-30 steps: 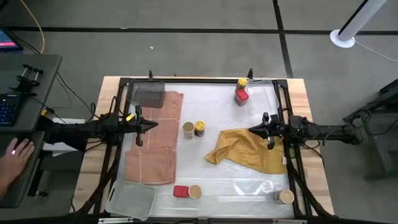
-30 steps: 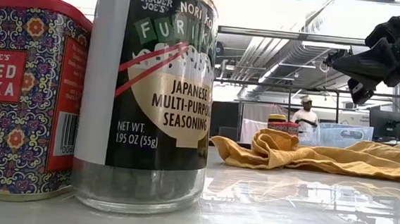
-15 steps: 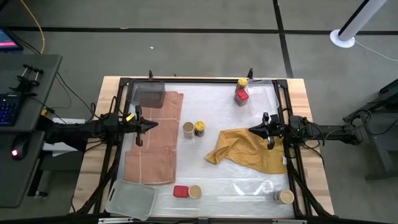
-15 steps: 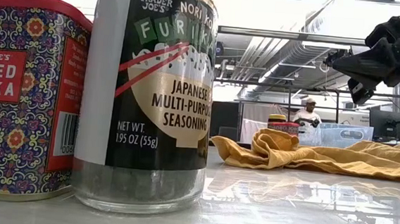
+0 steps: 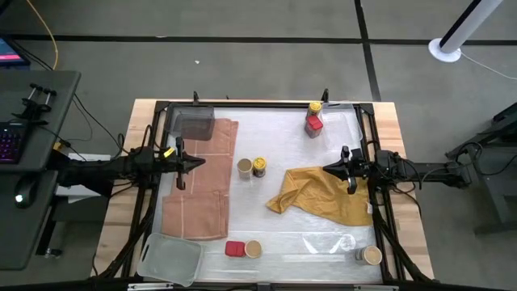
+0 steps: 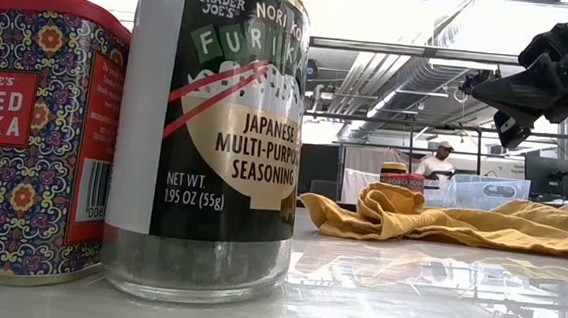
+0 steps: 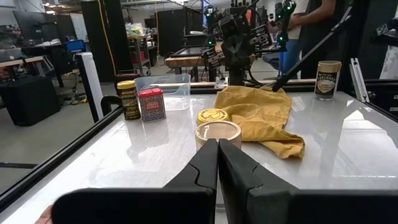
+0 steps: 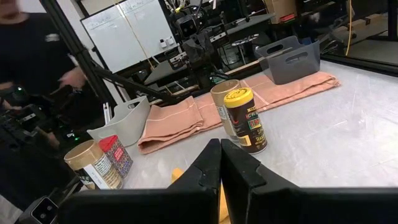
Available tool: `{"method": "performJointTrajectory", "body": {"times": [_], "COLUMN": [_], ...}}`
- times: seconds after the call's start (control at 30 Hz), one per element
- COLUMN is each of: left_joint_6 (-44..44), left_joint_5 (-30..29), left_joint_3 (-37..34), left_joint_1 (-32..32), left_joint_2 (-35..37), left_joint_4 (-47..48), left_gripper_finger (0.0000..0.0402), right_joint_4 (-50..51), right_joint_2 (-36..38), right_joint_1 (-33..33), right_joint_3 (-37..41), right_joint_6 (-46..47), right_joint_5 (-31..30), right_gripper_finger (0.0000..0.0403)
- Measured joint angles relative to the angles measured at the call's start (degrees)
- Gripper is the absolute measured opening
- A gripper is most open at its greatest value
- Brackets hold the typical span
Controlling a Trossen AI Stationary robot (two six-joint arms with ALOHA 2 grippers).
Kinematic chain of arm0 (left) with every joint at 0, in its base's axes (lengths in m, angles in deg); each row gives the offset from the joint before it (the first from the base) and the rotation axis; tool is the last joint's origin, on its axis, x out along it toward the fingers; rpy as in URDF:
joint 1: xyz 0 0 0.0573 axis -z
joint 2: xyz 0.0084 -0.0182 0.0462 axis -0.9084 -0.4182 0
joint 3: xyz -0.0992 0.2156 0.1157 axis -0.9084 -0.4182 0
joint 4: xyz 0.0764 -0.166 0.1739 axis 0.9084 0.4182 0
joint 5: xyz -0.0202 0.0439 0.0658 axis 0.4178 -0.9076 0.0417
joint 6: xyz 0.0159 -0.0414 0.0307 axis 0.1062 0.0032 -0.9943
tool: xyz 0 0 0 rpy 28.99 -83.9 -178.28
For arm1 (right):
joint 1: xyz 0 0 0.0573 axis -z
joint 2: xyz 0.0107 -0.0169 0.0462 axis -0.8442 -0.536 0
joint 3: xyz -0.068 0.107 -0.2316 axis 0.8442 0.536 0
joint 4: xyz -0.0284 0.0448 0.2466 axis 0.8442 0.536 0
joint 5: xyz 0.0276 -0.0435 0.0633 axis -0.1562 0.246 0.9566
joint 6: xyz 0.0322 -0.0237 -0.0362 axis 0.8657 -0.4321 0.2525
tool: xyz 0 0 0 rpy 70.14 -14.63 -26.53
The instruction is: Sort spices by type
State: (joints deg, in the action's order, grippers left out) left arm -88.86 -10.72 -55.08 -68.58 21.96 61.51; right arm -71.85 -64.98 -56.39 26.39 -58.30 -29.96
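Spices: I count seven on the bench, in three pairs and one alone. A tan-topped jar (image 5: 244,167) and a yellow-capped jar (image 5: 259,166) stand touching mid-bench. A second yellow-capped jar (image 5: 315,107) and a red tin (image 5: 313,124) sit at the far edge. Another red tin (image 5: 234,249) and tan-topped jar (image 5: 253,249) sit at the near edge. One more tan-topped jar (image 5: 371,255) stands alone at the near right corner, so seven in all: three tan-topped, two yellow-capped, two red tins, though from above I may be misreading a cap.
Left fingers: the left gripper (image 5: 196,163) is clenched on nothing, hovering over the pink cloth (image 5: 199,194).
Right fingers: the right gripper (image 5: 327,170) is clenched and empty, above the edge of the mustard cloth (image 5: 323,194).
Key relation: the mid-bench pair lies straight ahead of both sets of fingers, between them. I judge the left fingers nearer the tan-topped jar, the right fingers nearer the yellow-capped one. Both jars stand upright, long axis vertical.
Next move, my judgement: either arm must open up before reaching in, and the jars touching leaves little room for a finger between them.
Other items: grey bin (image 5: 192,123) far left, pale grey tray (image 5: 170,259) near left.
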Motion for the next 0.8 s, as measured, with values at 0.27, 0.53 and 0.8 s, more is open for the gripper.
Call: {"method": "performJointTrajectory", "body": {"times": [0.27, 0.53, 0.8], "left_joint_6": [0.0, 0.0, 0.3], "left_joint_5": [0.0, 0.0, 0.0], "left_joint_3": [0.0, 0.0, 0.0], "left_joint_1": [0.0, 0.0, 0.0], "left_joint_2": [0.0, 0.0, 0.0], "left_joint_4": [0.0, 0.0, -3.6], "left_gripper_finger": [0.0, 0.0, 0.0], "right_joint_4": [0.0, 0.0, 0.0], "right_joint_2": [0.0, 0.0, 0.0], "right_joint_1": [0.0, 0.0, 0.0], "right_joint_3": [0.0, 0.0, 0.0], "right_joint_6": [0.0, 0.0, 0.0], "right_joint_5": [0.0, 0.0, 0.0], "right_gripper_finger": [0.0001, 0.0001, 0.0001]}}
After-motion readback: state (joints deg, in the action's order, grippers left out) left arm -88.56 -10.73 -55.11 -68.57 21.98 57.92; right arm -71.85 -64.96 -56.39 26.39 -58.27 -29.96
